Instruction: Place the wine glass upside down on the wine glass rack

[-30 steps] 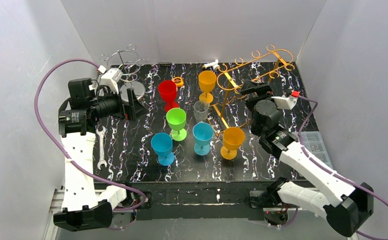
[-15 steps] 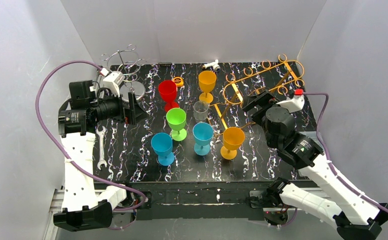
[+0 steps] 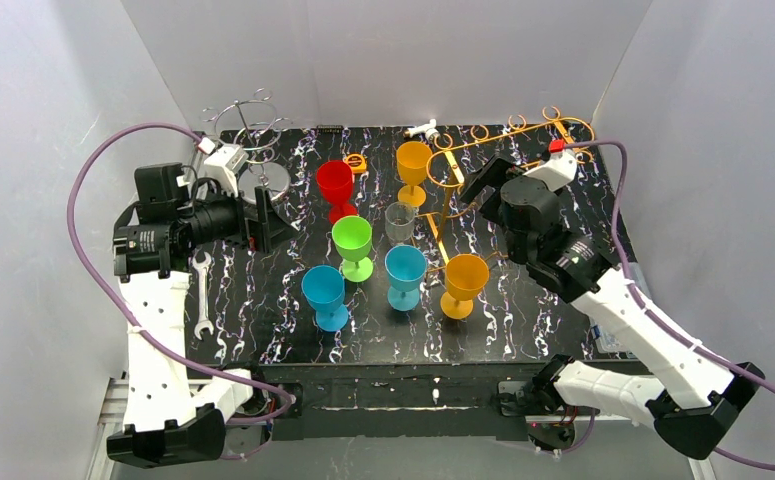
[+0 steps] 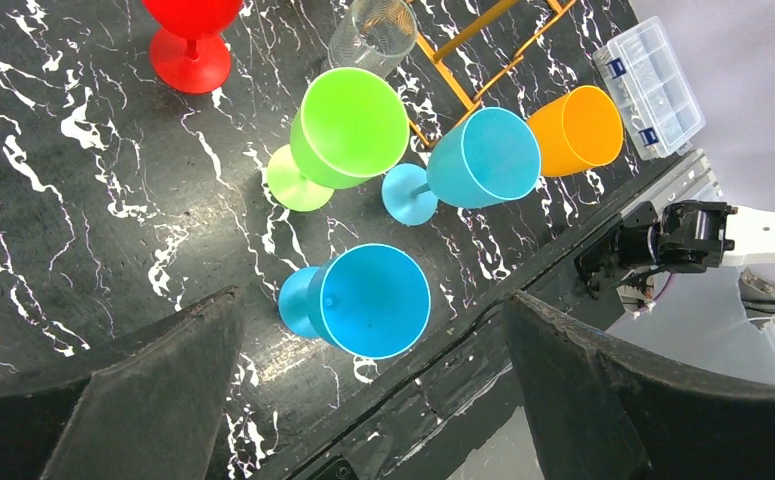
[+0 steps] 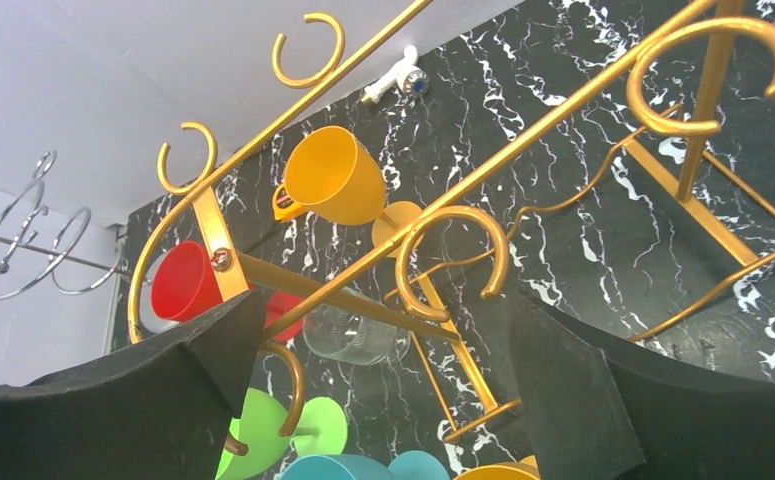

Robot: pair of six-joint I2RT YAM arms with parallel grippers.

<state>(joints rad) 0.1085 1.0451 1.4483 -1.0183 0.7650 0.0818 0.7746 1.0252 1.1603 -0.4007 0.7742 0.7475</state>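
Several wine glasses stand upright mid-table: red [image 3: 335, 185], yellow [image 3: 414, 160], green [image 3: 352, 240], clear [image 3: 401, 222], teal [image 3: 405, 270], blue [image 3: 324, 290] and orange [image 3: 464, 278]. The gold wine glass rack [image 3: 447, 200] stands at the back right with nothing hanging on it. My right gripper [image 3: 483, 182] is open at the rack's left end, and gold bars [image 5: 210, 225] cross between its fingers. My left gripper [image 3: 268, 215] hangs open over the left of the table, above the blue glass [image 4: 368, 300], holding nothing.
A silver wire rack [image 3: 253, 118] stands at the back left. A wrench [image 3: 201, 295] lies by the left arm. A clear plastic box [image 4: 649, 85] sits at the table's right edge. White walls close in the table on three sides.
My right arm swung right, then back left and toward the rear. The gold rack shifted and tilted along with it. The left arm hardly moved.
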